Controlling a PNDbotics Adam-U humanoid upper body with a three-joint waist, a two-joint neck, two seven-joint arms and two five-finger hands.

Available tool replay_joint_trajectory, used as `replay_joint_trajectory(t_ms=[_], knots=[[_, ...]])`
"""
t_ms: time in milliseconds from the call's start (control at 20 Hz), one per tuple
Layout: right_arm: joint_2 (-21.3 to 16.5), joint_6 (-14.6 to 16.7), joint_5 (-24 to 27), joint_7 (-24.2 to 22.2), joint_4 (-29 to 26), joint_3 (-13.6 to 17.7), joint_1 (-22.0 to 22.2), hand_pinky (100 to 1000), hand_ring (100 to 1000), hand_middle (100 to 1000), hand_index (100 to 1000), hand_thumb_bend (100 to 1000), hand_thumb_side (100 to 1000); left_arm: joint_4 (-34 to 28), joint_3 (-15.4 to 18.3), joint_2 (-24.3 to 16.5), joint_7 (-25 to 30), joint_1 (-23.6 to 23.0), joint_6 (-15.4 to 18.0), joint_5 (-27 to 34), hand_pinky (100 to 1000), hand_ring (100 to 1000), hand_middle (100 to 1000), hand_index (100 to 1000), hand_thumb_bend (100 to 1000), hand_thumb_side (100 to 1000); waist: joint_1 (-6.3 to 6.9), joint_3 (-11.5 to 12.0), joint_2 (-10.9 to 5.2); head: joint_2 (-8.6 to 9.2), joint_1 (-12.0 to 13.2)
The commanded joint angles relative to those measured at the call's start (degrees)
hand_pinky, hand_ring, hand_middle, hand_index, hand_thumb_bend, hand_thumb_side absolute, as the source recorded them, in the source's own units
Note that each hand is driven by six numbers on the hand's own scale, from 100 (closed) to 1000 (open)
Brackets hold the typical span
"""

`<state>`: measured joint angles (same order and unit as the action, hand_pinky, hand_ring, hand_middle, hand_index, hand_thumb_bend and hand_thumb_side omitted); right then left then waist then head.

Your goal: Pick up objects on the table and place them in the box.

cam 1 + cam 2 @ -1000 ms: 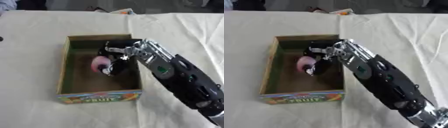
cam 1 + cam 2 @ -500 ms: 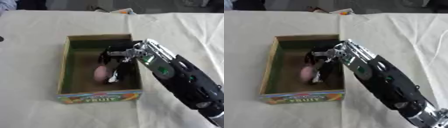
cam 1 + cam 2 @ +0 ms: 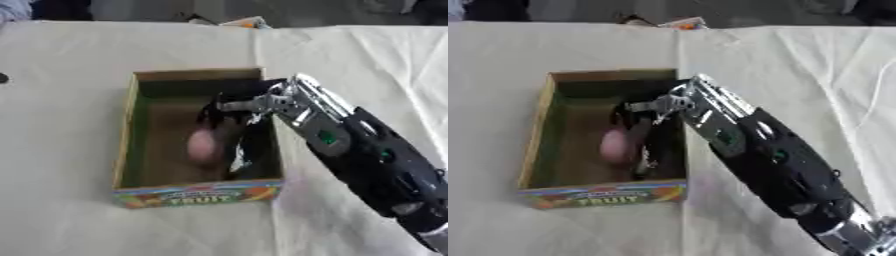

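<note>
Placing step: my right hand (image 3: 234,107) inside box (image 3: 128,145), fingers apparently spread over pink object (image 3: 203,145); next, withdraw.

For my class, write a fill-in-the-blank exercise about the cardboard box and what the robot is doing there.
1. The robot's ____ hand reaches into the open cardboard box.
2. A rounded ____ object lies inside the box.
3. The box's printed front bears the word ____.
4. The box stands on a ____ cloth.

Missing words: right; pink; FRUIT; white
</note>
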<state>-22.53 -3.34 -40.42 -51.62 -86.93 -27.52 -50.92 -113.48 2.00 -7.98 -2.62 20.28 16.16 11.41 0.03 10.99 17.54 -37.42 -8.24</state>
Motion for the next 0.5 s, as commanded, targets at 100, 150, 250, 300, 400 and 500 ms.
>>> replay_joint_trajectory(t_ms=[100, 150, 250, 300, 400, 500], knots=[[-1.8, -0.7, 1.8, 0.7, -3.5, 1.4, -1.5, 616, 806, 725, 925, 705, 388, -1.1, -0.1, -0.3, 0.1, 0.6, -0.2, -0.1, 491, 653, 558, 560, 100, 841, 0.32, -0.1, -1.34, 0.82, 0.1], [-2.0, -1.0, 2.2, 0.9, -4.2, 1.7, -1.5, 616, 806, 728, 926, 700, 400, -1.1, -0.1, -0.3, 0.1, 0.5, -0.2, -0.1, 491, 653, 558, 560, 100, 841, 0.36, -0.2, -1.37, 0.94, 0.1], [-2.4, -1.6, 2.9, 1.4, -5.8, 2.2, -1.7, 616, 806, 731, 926, 704, 412, -1.1, -0.1, -0.3, 0.2, 0.5, -0.3, -0.2, 490, 653, 558, 560, 100, 840, 0.44, -0.3, -1.43, 1.13, 0.2], [-2.5, -1.9, 3.4, 1.7, -6.6, 2.5, -1.7, 617, 806, 731, 926, 704, 413, -1.1, -0.1, -0.3, 0.1, 0.5, -0.3, -0.2, 490, 653, 558, 560, 100, 840, 0.48, -0.4, -1.45, 1.20, 0.2], [-3.0, -2.6, 4.6, 2.3, -8.7, 3.4, -1.7, 618, 805, 732, 925, 706, 440, -1.1, 0.0, -0.3, 0.0, 0.5, -0.2, -0.2, 490, 652, 558, 560, 100, 838, 0.57, -0.5, -1.50, 1.32, 0.4], [-3.8, -3.4, 5.9, 2.9, -11.1, 4.3, -1.6, 616, 803, 731, 923, 707, 453, -1.1, 0.0, -0.4, -0.1, 0.5, -0.1, -0.1, 490, 652, 558, 560, 100, 838, 0.64, -0.7, -1.54, 1.28, 0.5]])
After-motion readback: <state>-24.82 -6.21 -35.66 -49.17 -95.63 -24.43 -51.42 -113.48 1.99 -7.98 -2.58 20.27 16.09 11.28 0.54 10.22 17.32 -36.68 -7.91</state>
